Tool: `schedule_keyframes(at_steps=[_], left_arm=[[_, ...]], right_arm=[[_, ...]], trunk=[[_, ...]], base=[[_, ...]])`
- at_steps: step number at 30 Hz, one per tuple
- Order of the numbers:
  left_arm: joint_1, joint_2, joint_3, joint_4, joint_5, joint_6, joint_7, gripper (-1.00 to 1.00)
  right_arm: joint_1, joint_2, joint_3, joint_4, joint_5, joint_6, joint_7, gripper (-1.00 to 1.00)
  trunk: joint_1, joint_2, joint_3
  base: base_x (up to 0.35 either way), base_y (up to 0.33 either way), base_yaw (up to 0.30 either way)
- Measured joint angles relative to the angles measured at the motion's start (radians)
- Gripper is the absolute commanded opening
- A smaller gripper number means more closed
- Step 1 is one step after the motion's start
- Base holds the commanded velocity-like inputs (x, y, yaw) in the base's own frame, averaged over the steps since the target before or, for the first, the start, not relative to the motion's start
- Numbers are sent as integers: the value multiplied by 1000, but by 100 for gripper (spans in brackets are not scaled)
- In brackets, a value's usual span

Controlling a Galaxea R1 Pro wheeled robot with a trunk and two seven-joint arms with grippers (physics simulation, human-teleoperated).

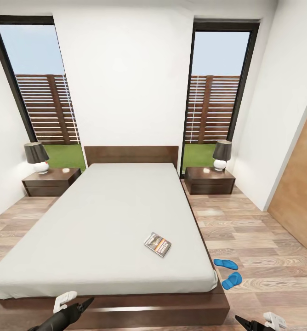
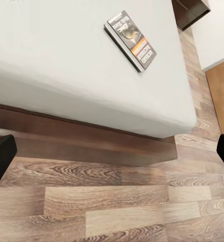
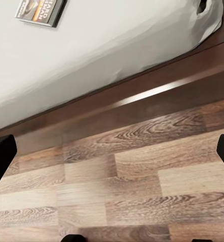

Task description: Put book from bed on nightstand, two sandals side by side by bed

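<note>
I stand at the foot of the bed (image 1: pixel 103 216), both arms low. My left end effector (image 1: pixel 82 305) hangs over the bed's foot edge, fingers spread wide and released, nothing between them; its wrist camera looks down on plank floor (image 2: pixel 117 201) and the mattress corner. My right end effector (image 1: pixel 245 322) sits low over the floor, also spread apart and empty. The book (image 1: pixel 157 244) lies flat on the mattress, ahead of both end effectors and between them, nearer the left one. The two sandals (image 1: pixel 228 272) lie on the floor ahead of my right end effector, beside the bed, apart and at different angles. A nightstand (image 1: pixel 208 180) stands far ahead at each side of the headboard.
</note>
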Motion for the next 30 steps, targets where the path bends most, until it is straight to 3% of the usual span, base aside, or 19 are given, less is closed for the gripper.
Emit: schedule_keyframes(at_steps=[30], left_arm=[[0,-1,0,0,0,0,1,100]], right_arm=[[0,0,0,-1,4,0,-3,100]], trunk=[[0,0,0]], base=[[43,-39,0]])
